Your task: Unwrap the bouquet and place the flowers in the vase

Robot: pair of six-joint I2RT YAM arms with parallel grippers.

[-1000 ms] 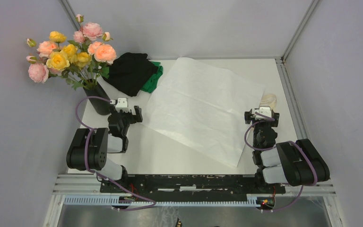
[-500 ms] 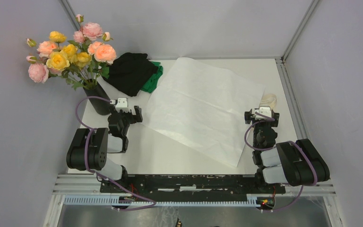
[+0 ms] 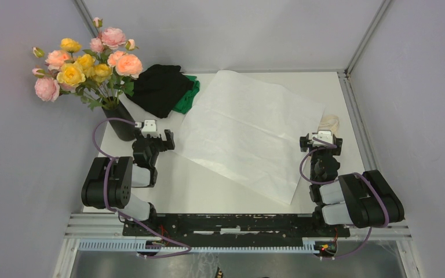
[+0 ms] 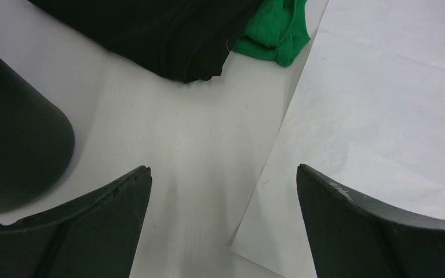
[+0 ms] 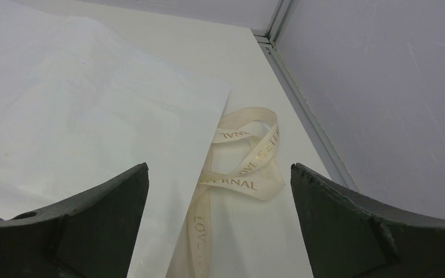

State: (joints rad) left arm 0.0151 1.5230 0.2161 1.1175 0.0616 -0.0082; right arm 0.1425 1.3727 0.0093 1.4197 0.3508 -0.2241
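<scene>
Parked unchanged, left hand (image 4: pixel 223 174) and right hand (image 5: pixel 219 169) released, with pink and yellow artificial roses (image 3: pixel 87 61) in tall matte black vase (image 3: pixel 121 123), upper left: seemingly done.

In that 1 second I could see nothing change. The left gripper (image 4: pixel 223 171) and the right gripper (image 5: pixel 219 167) did not move or alter their opening, and no object on the table (image 3: pixel 208 191) shifted its place.

Plain grey walls (image 3: pixel 237 29) with aluminium corner rails (image 3: pixel 368 36) enclose a white table (image 3: pixel 208 191).
</scene>
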